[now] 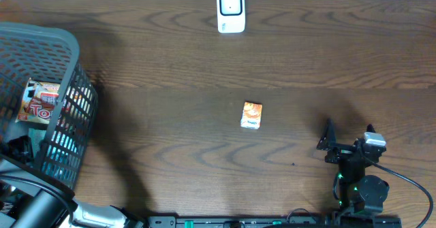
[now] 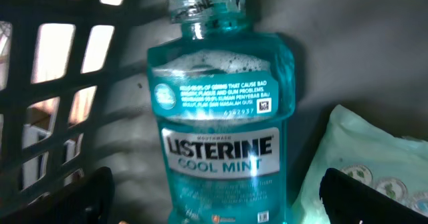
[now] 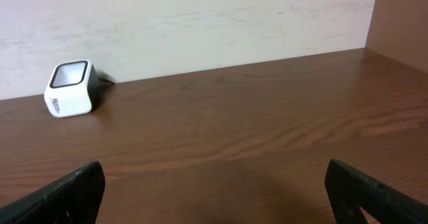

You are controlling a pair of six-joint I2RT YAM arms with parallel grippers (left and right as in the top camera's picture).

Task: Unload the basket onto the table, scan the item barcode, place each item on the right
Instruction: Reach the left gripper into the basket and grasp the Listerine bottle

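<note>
- The bottle point(image 2: 221, 117), a blue-green mouthwash, lies directly under the left claw point(image 2: 219, 200), inside the basket point(image 1: 68, 58). Its label is up and its cap points away from the claw.
- The left claw is released. Its two fingers point(image 2: 90, 197) stand wide on both sides of the bottle and touch nothing that I can see.
- Just to the right of this claw lies a pale green pack point(image 2: 364, 157), close beside the bottle.
- I judge that the step in hand is the reach for the pick: the item is chosen but not yet gripped.
- The next move, I think, calls for going straight down with the fingers around the bottle's body, without catching the pack or the basket wall at the left.
- No barcode shows on the upper face, so the bottle probably needs a turn in front of the scanner point(image 1: 231, 10).
- The right claw point(image 1: 349, 134) is released too and holds nothing. The scanner is far ahead of it and to its left. A small box point(image 1: 251, 115) lies on the table point(image 1: 170, 71), nearer, also to its left.
</note>
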